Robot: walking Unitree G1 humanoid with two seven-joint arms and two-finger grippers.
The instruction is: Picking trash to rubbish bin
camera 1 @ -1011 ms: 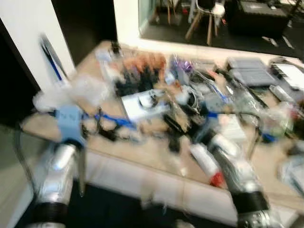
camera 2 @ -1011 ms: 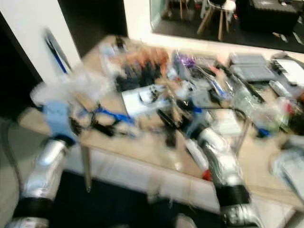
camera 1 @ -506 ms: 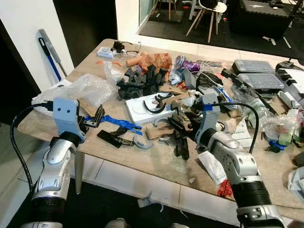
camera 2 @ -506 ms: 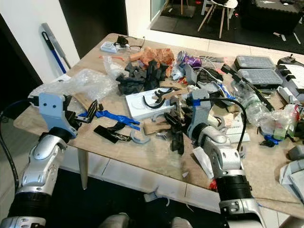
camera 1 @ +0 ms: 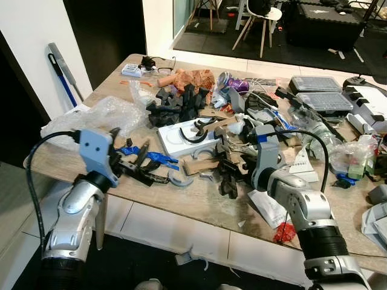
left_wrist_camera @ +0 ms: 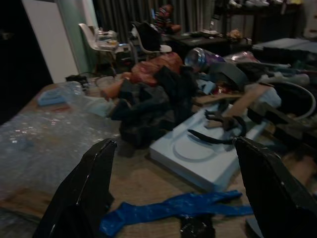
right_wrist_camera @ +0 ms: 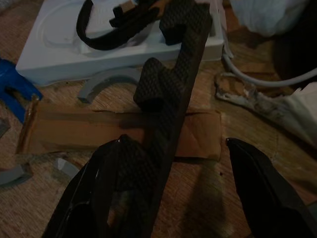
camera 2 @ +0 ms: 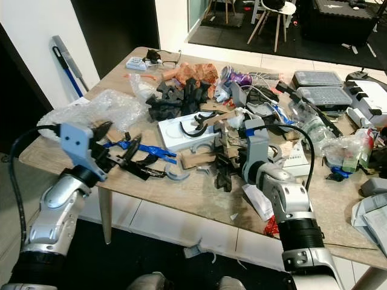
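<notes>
The right gripper (camera 1: 228,181) is lying among the black foam pieces in the head views, so its fingers are barely showing there. In the right wrist view the black foam strip (right_wrist_camera: 168,99) is running off the frame's edge — its far end is staying unseen. The blue strap (left_wrist_camera: 173,208) is disappearing partly behind the left gripper's fingers (left_wrist_camera: 79,193). The background chairs — sharp in the head views.

A pale wood-grain table (camera 1: 199,208) carries black foam pieces (camera 1: 178,104), a white foam tray (camera 1: 181,138), a bright blue strip (camera 1: 154,157), brown cardboard (camera 1: 196,164), clear bubble wrap (camera 1: 100,115) and, upper centre, orange-brown crumpled paper (camera 1: 195,77).
</notes>
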